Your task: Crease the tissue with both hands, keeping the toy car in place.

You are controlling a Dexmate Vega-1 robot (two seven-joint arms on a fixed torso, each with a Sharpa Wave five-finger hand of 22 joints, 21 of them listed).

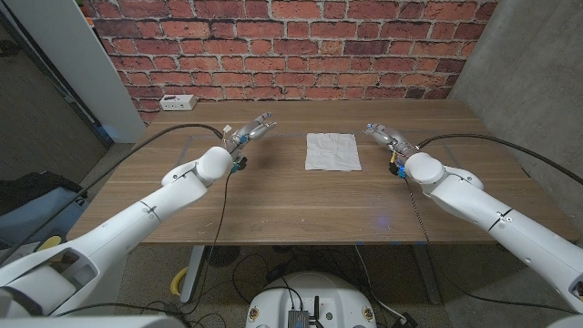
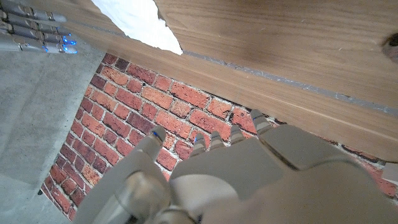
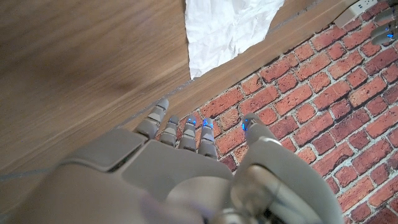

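Head view: a white tissue [image 1: 332, 151] is lying spread on the wooden counter [image 1: 301, 205], near the middle of its far half, its surface slightly wrinkled. The left hand [image 1: 250, 133] is hovering to the left of the tissue, well apart from it, with fingers extended and apart and nothing in its grasp. The right hand [image 1: 384, 136] is standing to the right of the tissue, near but not touching it, fingers likewise stretched out and holding nothing. A white power strip [image 1: 177, 102] is lying at the counter's far left corner, before the brick wall [image 1: 291, 46]. Left wrist view: the left hand [image 2: 211, 174] is showing straight fingers, with the tissue [image 2: 140, 22] beyond them. Right wrist view: the right hand [image 3: 186, 168] is reaching toward the tissue [image 3: 227, 28], fingertips apart from it.
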